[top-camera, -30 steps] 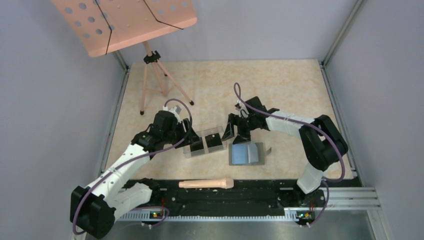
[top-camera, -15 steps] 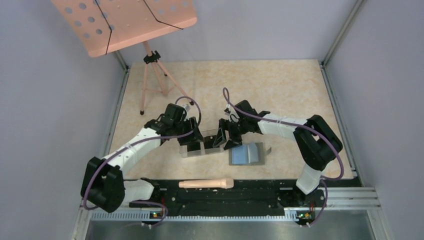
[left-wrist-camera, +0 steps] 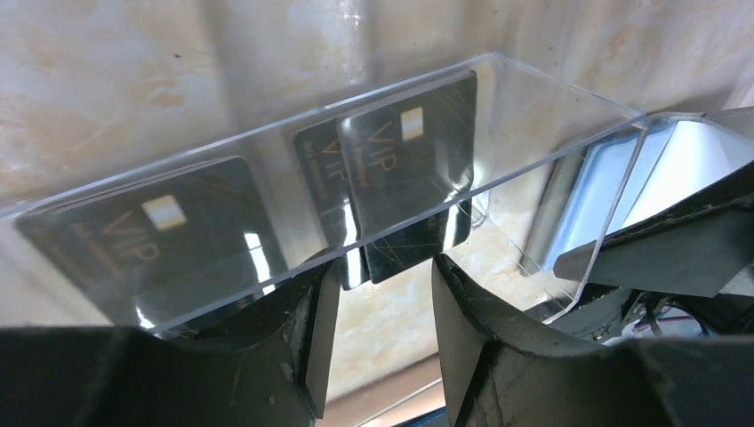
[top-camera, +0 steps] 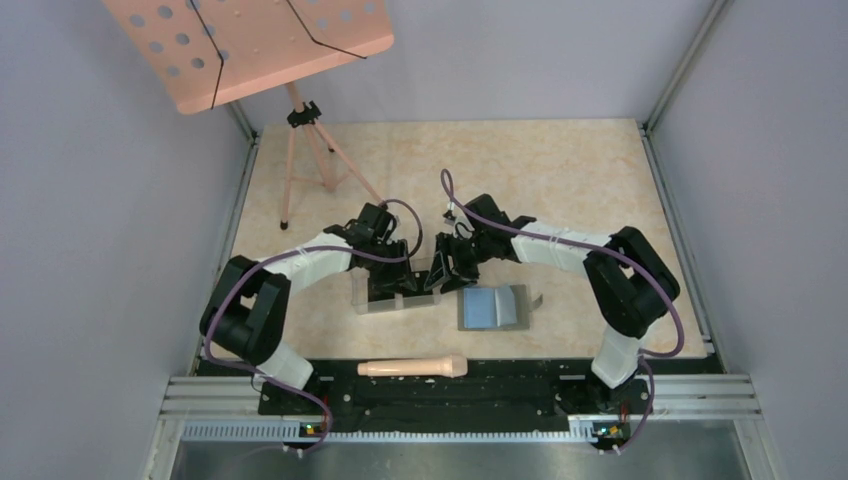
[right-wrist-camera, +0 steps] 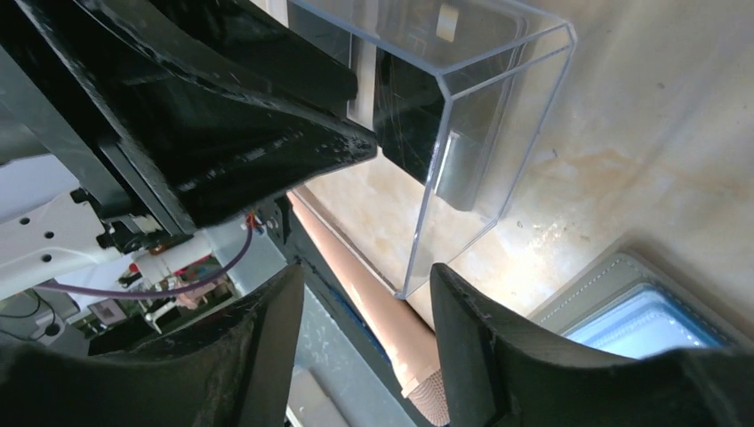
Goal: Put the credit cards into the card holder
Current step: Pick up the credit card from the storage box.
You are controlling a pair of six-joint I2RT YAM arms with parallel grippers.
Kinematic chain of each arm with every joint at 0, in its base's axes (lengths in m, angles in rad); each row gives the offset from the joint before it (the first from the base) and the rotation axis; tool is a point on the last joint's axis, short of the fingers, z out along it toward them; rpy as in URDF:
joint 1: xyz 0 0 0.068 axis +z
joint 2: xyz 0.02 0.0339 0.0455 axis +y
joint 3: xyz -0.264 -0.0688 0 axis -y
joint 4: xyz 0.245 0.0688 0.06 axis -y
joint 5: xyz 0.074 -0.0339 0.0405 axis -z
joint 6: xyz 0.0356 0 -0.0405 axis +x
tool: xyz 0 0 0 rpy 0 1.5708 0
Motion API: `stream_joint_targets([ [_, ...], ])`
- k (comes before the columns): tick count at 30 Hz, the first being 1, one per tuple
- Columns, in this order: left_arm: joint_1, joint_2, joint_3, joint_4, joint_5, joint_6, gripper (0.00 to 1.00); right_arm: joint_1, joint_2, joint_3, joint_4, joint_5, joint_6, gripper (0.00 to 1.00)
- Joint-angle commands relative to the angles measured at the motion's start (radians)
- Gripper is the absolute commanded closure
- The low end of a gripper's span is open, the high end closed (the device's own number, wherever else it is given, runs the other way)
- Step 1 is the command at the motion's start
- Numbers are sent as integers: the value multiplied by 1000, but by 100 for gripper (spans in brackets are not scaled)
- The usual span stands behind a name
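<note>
We find thin black cards [left-wrist-camera: 405, 169] inside clear plastic box [left-wrist-camera: 551, 107], just ahead of parted left jaws; box corner between parted right jaws.

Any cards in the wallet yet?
No, the open card holder shows only its bluish inside; the credit cards are in the clear box.

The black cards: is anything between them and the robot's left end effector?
No. The cards sit inside a clear box, and its open side faces the open left end effector. The gray wallet lies open beside the box.
</note>
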Motion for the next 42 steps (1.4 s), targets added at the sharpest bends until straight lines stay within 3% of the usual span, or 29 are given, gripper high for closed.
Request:
stream_joint_targets([
  [1,-36,33,37,36,-39,6,53,11,24,48,-10,6,-28,47],
  [5,-64,50,28,30,-129,-13,54,10,17,32,-1,0,-18,50],
  [11,-99,89,25,48,-139,-12,55,9,5,8,25,-16,6,56],
  [22,-118,110,65,45,-136,-17,73,10,-18,-34,44,-25,30,76],
  [33,-151,118,128,-49,-220,4,78,10,-24,-47,44,-13,27,79],
  [42,-186,115,175,-103,-276,10,86,10,-24,-52,41,-18,24,100],
])
